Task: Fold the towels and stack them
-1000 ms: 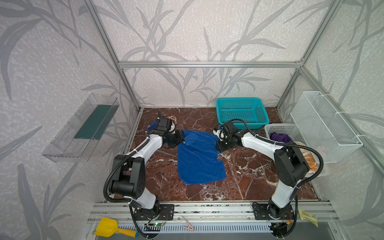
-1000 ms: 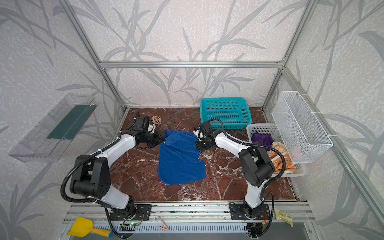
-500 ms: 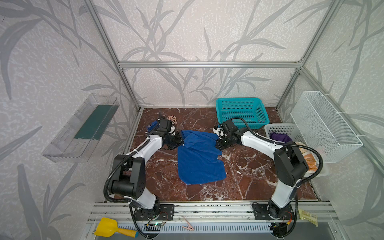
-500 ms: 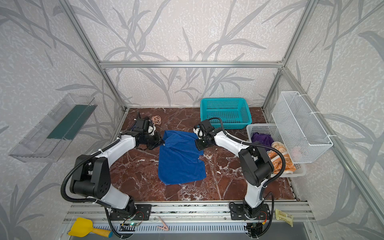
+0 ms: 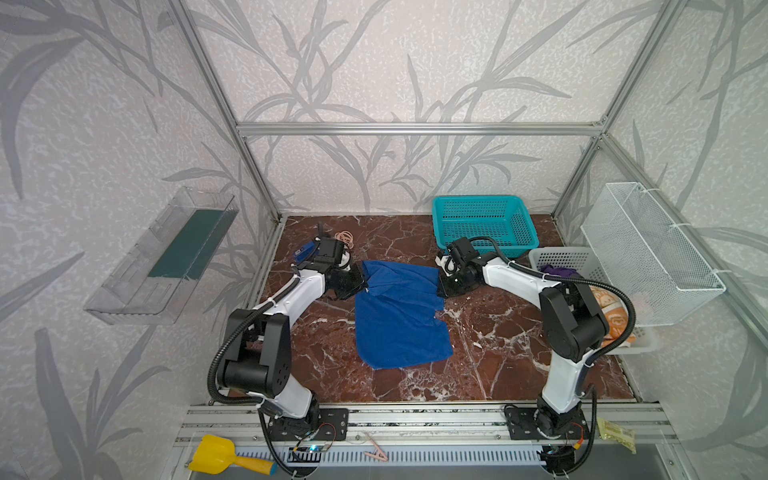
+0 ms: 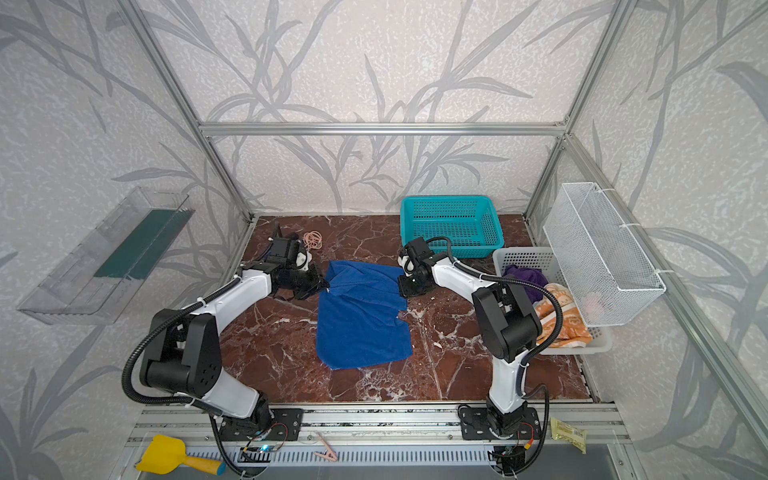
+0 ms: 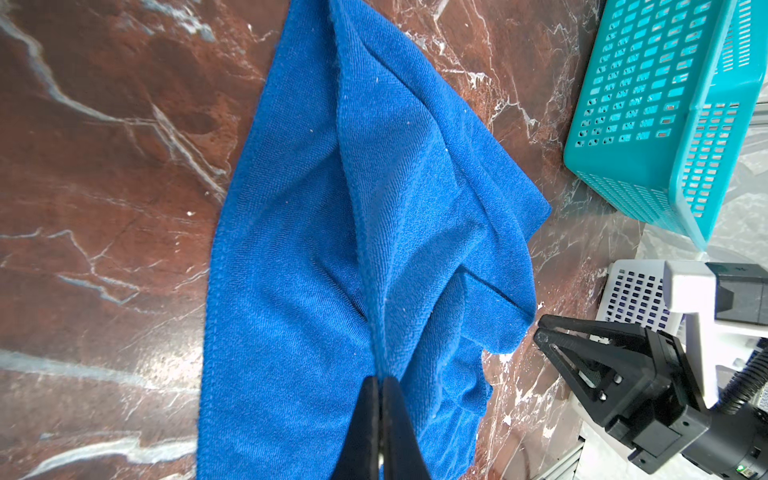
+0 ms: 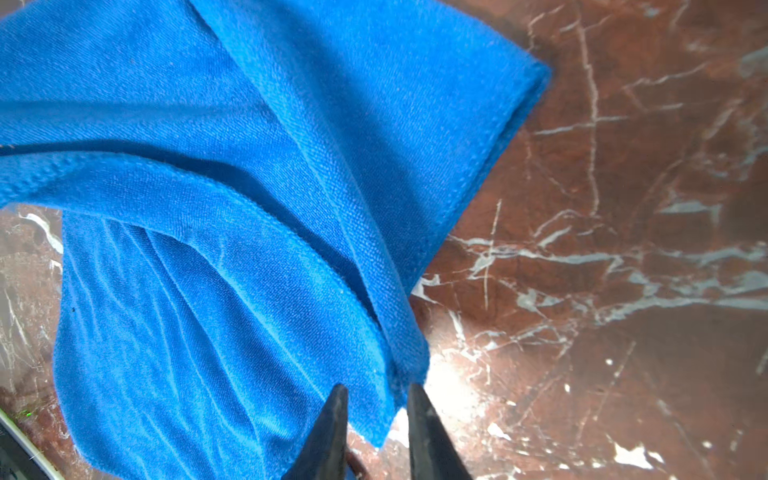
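The plain royal blue terry towel (image 5: 399, 316) lies mid-way on the brown marble table (image 5: 498, 353), its long axis running twelve to six. The left claw (image 5: 361, 281) is clamped on its eleven o'clock corner. The right claw (image 5: 440, 288), jaws slightly apart, sits just beside the one o'clock corner.

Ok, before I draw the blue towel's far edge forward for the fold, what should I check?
1. Grip of the left hand on a far corner of the blue towel: ok, jaws shut on the fabric.
2. Grip of the right hand on the opposite far corner: not ok, jaws parted, corner loose at the tips.
3. Towel flat: not ok, far edge rumpled and doubled over.
4. Clearance from the teal basket: ok, apart from the towel.
5. The purple towel and orange towel out of the way: ok, both in the white basket.
6. Layers inside the left pinch: cannot tell.
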Available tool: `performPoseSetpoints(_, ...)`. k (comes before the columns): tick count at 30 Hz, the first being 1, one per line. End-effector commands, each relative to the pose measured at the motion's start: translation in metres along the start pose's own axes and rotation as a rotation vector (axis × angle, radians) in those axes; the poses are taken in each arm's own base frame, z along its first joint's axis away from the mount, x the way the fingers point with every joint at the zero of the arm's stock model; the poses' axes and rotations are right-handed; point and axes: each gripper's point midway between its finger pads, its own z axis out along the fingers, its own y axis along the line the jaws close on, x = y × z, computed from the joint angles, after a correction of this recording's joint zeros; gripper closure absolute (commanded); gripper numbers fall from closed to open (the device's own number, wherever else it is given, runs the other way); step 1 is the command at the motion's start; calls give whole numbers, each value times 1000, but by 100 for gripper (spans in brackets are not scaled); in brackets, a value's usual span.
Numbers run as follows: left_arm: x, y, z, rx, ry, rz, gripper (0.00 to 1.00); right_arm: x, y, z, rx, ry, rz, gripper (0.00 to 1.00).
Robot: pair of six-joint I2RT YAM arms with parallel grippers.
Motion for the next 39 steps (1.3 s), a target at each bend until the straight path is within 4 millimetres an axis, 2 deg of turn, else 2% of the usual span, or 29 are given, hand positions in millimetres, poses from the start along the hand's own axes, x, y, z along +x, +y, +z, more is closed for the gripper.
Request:
performPoseSetpoints(1,3,8,2,-26,12,-1,100,0,0,8,-10,17,19,72)
performPoseSetpoints(17,4,11,7,-30,24,-4,100,-4,-1,22,-24,23,22,73)
performPoseSetpoints(19,3,10,6,-27,23,-1,100,-8,-2,23,-15,16,18,78)
performPoseSetpoints(22,0,6,2,-23,22,5,100,-20,0,14,-4,-23,0,93)
performPoseSetpoints(24,-8,-1,-6,-13,12,17,100,-36,5,-4,2,-80,-27,100)
performPoseSetpoints(26,-20,-11,-18,0,-9,36,100,-55,11,-27,13,-149,-61,100)
performPoseSetpoints(29,-44,-31,-42,26,-54,70,100,-89,20,-72,37,-265,-100,100)
performPoseSetpoints(33,-76,-67,-83,75,-143,137,100,-127,40,-140,56,-454,-165,100)
performPoseSetpoints(36,-93,-88,-117,94,-224,188,100,-143,56,-195,57,-590,-208,100)
performPoseSetpoints(39,-102,-107,-152,112,-309,237,100,-148,71,-248,56,-704,-253,100)
